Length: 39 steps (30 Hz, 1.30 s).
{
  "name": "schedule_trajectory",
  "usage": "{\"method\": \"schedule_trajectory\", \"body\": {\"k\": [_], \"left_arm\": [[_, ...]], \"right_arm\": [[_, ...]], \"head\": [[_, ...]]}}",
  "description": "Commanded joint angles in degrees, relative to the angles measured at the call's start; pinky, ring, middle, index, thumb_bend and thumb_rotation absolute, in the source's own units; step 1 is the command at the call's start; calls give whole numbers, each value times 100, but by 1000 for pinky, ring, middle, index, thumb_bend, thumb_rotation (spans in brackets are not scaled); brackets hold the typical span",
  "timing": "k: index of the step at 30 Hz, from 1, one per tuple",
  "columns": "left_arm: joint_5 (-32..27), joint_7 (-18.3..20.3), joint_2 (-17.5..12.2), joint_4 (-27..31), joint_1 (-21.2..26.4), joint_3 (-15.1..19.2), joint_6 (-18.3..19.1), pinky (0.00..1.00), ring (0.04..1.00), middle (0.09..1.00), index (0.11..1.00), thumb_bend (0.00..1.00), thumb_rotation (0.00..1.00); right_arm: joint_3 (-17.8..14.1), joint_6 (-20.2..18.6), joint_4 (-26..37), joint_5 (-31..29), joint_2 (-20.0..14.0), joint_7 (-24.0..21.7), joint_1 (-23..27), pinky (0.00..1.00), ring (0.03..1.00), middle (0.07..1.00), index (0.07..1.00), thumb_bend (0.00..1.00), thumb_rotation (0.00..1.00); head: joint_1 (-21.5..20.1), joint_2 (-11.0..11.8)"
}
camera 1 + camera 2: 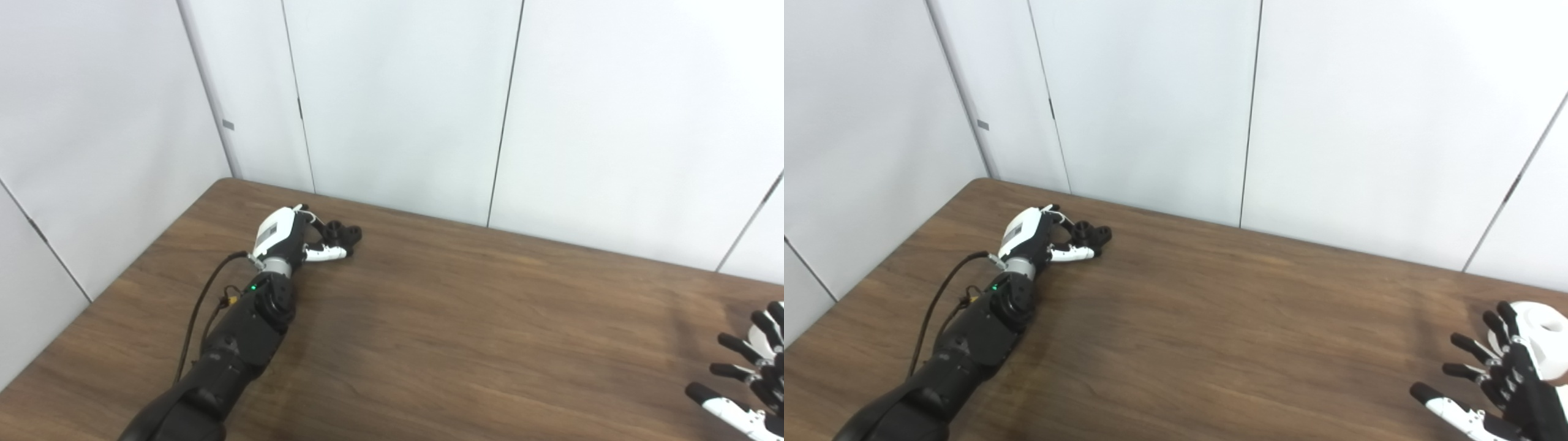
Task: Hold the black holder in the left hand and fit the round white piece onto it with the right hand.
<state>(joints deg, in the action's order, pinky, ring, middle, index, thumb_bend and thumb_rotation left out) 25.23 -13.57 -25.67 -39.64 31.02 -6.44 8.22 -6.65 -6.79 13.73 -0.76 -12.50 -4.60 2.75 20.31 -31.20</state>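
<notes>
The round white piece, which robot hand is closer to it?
Right. The right hand is open right beside the round white piece, fingers spread in front of it. The left hand is far across the table, at the black holder.

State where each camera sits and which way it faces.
Left eye view: on the head, looking down and forward at the table and wall panels; shows the left arm, the left hand at the black holder, and only the right hand's fingers at the edge.
Right eye view: beside it, a little to the right, facing the same way; shows more of the right hand and the white piece behind it.
Shared: table, left arm, holder, wall.
</notes>
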Motion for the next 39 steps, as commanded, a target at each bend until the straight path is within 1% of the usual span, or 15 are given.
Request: {"method": "schedule_trajectory", "body": {"k": [1, 3, 6, 10, 16, 18, 22, 27, 30, 31, 32, 34, 36, 37, 39], "left_arm": [[3, 308, -8, 9, -121, -176, -128, 1000, 1000, 944, 484, 525, 59], [-25, 363, -3, 139, -205, -213, -257, 1000, 1000, 943, 483, 525, 59], [-141, 544, 28, 438, -391, -291, -568, 1000, 1000, 949, 484, 524, 57], [-289, 774, 101, 660, -555, -405, -909, 1000, 1000, 959, 484, 525, 57], [-429, 1254, 172, 894, -692, -767, -1530, 1000, 1000, 992, 483, 525, 61], [-468, 1409, 257, 986, -730, -921, -1719, 1000, 1000, 996, 483, 525, 62], [-341, 1612, 415, 1188, -773, -1235, -1857, 1000, 1000, 996, 483, 525, 63], [-90, 1874, 622, 1435, -761, -1687, -1754, 1000, 1000, 1000, 483, 525, 64], [54, 2011, 775, 1441, -699, -1949, -1743, 1000, 1000, 1000, 483, 525, 64], [89, 2014, 833, 1387, -675, -2020, -1768, 1000, 1000, 1000, 483, 525, 64], [126, 2002, 884, 1328, -652, -2092, -1798, 1000, 1000, 997, 482, 525, 63], [200, 1964, 970, 1183, -608, -2221, -1886, 1000, 1000, 992, 482, 525, 63], [344, 1944, 1046, 1029, -561, -2403, -2013, 1000, 1000, 989, 482, 525, 62], [401, 1932, 1072, 965, -543, -2479, -2072, 1000, 1000, 989, 482, 525, 62], [548, 1925, 1083, 900, -511, -2644, -2122, 1000, 1000, 991, 482, 524, 62]], "right_arm": [[-19, 94, 188, 34, -37, 50, 133, 630, 808, 963, 984, 596, 154], [-7, 123, 164, 74, -35, 56, 145, 627, 805, 963, 984, 599, 164], [10, 168, 137, 89, -23, 58, 164, 625, 794, 960, 981, 610, 192], [9, 220, 120, 27, 5, 38, 178, 606, 786, 959, 975, 619, 191], [8, 214, 143, 27, 41, 44, 198, 585, 776, 944, 966, 646, 207], [3, 208, 156, 32, 48, 53, 203, 581, 773, 942, 963, 655, 214], [-6, 237, 145, 76, 41, 78, 219, 563, 762, 934, 955, 683, 227], [-8, 221, 165, 7, 34, 45, 228, 569, 759, 926, 944, 708, 240], [-15, 37, 239, -153, 26, -24, 226, 693, 785, 939, 946, 679, 216], [-15, 8, 256, -163, 24, -24, 223, 726, 789, 938, 945, 676, 219], [-13, -7, 272, -161, 29, -12, 221, 735, 785, 934, 940, 683, 230], [-16, -34, 297, -139, 53, 31, 221, 727, 771, 918, 925, 701, 230], [3, -46, 326, -25, 57, 81, 216, 698, 751, 905, 913, 726, 255], [9, -49, 336, 18, 56, 97, 214, 682, 743, 902, 908, 732, 258], [26, -31, 344, 85, 60, 111, 216, 661, 737, 900, 905, 745, 268]], "head": [[7, -5], [-22, -7], [-78, -23], [-127, -34], [-267, -77], [-352, -102], [-421, -131], [-557, -181], [-656, -217], [-656, -217], [-725, -250], [-791, -271], [-972, -337], [-972, -337], [-1166, -404]]}}
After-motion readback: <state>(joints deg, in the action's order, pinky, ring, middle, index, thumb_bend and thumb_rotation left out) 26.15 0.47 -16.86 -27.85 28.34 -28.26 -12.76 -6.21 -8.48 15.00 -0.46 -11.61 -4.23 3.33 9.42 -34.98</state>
